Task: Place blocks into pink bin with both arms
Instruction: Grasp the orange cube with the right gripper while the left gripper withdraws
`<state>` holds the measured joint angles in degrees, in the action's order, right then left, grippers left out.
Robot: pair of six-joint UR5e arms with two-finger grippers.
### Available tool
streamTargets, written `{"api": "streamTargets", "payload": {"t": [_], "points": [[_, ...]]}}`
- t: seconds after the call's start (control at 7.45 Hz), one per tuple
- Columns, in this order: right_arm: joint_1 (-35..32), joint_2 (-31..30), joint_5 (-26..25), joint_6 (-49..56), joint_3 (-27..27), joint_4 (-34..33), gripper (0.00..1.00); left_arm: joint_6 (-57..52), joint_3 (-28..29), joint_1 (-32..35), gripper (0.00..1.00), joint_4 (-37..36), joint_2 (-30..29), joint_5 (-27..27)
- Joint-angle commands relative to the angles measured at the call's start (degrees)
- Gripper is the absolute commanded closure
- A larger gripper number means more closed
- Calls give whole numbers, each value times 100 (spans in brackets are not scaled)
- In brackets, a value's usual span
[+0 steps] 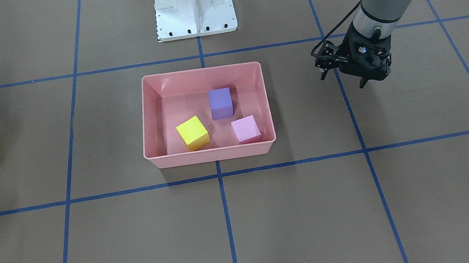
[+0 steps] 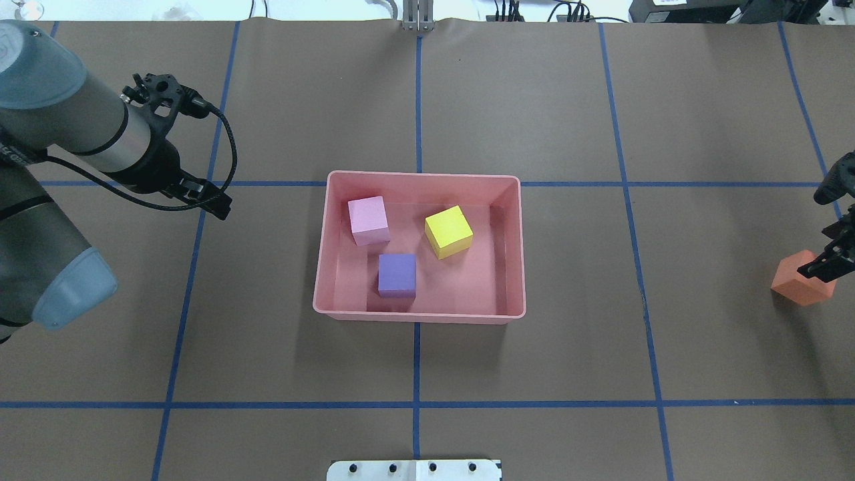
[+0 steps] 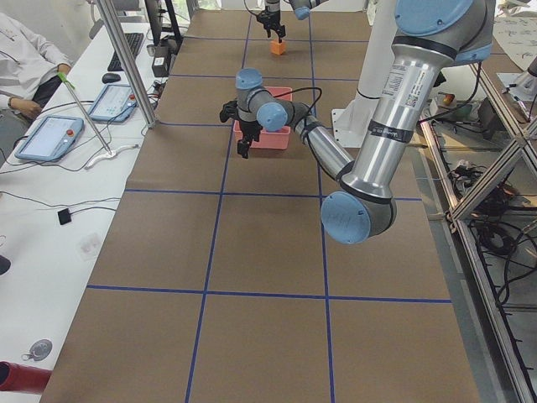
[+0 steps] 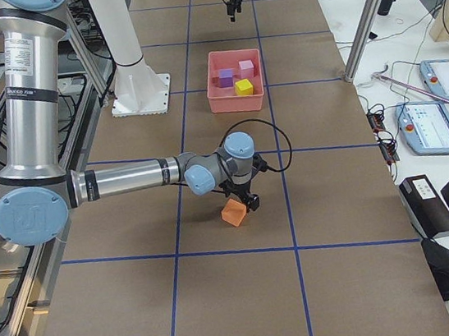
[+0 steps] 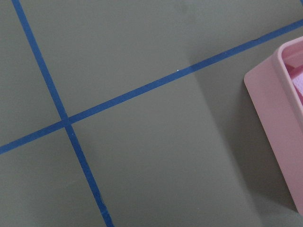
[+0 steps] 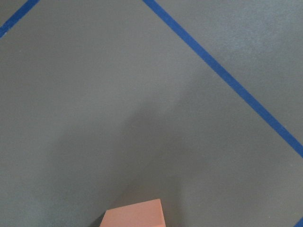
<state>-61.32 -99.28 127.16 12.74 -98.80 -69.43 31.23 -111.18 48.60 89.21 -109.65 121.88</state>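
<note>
The pink bin [image 1: 210, 154] sits mid-table and holds the yellow block [image 1: 192, 133], the purple block [image 1: 221, 103] and the light pink block [image 1: 246, 129]. The bin also shows in the overhead view [image 2: 419, 313]. My right gripper [image 2: 823, 266] hovers open over the orange block [image 2: 800, 287], far to the bin's right in the overhead view. The block shows at the bottom edge of the right wrist view [image 6: 135, 213]. My left gripper [image 2: 217, 204] hovers empty left of the bin, and its jaws look open.
The white base pedestal [image 1: 194, 6] stands behind the bin in the front view. Blue tape lines [image 2: 417, 404] grid the brown table. The bin's corner [image 5: 279, 132] shows in the left wrist view. Operator desks with tablets [image 3: 50, 138] flank the table.
</note>
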Motion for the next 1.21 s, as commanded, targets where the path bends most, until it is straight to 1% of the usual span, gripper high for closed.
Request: {"api": "streamTargets", "payload": {"t": [0.0,0.13,0.27,0.4,0.54,0.67,0.8,0.94,1.07], "points": [[225,23,-182,0,307,0,1,23,0,0,0,0,5,2],[260,23,-226,-8,344,0,10,32,8,0,0,0,5,2],[261,75,-227,-69,344,0,66,41,8,0,0,0,5,2],[261,119,-192,-348,266,0,100,41,26,0,0,0,5,2],[261,337,-148,-952,126,-18,100,49,26,0,0,0,5,2],[261,626,-35,-1854,-24,-79,100,58,35,0,0,0,5,2],[252,934,280,-2733,-138,-88,100,58,26,0,0,0,5,2],[252,1215,405,-3568,-322,-97,100,189,26,-17,0,0,5,2],[278,1618,467,-4621,-489,-262,100,434,17,-61,0,9,-4,-7]]}}
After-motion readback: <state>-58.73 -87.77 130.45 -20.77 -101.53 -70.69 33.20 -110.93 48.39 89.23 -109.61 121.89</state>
